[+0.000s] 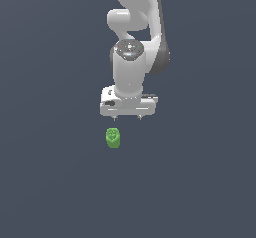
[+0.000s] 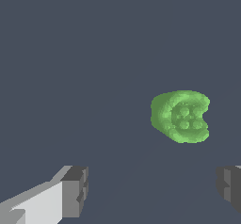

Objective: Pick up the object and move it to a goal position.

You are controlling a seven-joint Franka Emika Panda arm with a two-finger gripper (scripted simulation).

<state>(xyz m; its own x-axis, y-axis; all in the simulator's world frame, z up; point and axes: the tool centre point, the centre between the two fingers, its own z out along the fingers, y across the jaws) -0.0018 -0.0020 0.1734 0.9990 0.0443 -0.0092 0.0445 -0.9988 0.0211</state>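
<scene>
Green object (image 1: 113, 137) sitting on tabletop (image 1: 50, 182), nearer than pincer (image 1: 127, 118), slightly toward exterior view's left, apart from it. Pincer hanging wide open, gripping nothing.

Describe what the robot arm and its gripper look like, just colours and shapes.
The arm is glossy white, built of rounded tubular links with a dark grey band along one side and a grey joint cap bearing small red and green dots. The gripper is a wide white block with two short fingers; in the wrist view, the fingertips are dark grey blocky pads.
</scene>
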